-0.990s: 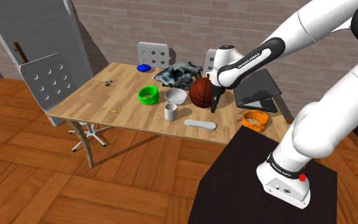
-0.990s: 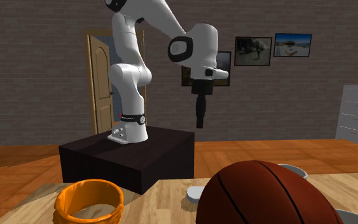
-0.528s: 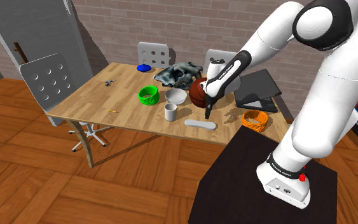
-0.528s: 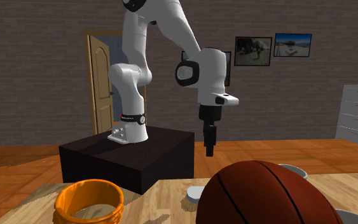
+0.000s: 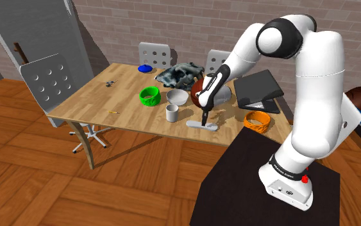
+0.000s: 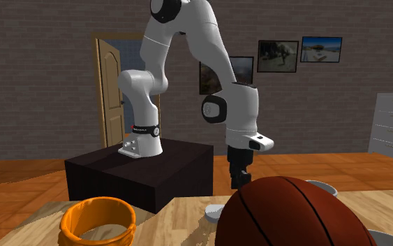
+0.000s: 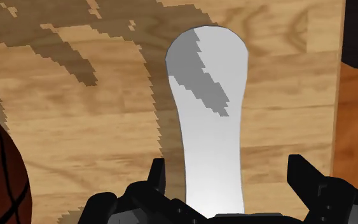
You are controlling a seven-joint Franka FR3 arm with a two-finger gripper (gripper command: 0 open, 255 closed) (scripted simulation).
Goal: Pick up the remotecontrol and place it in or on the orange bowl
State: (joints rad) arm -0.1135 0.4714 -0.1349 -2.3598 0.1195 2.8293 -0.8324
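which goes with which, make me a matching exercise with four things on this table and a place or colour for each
Things:
1. remote control
2. orange bowl
3. green bowl
4. basketball

Place or colour:
A. brown with black lines
B. between the open hand's fingers, not clasped
C. just below the laptop in the shoulder view
D. at the shoulder view's left of the white bowl

Pairs: 1-B, 2-C, 3-D, 4-A

light: bright, uneven | shadows: jagged-edged, on table (image 7: 75,140) | wall (image 6: 41,42): dim
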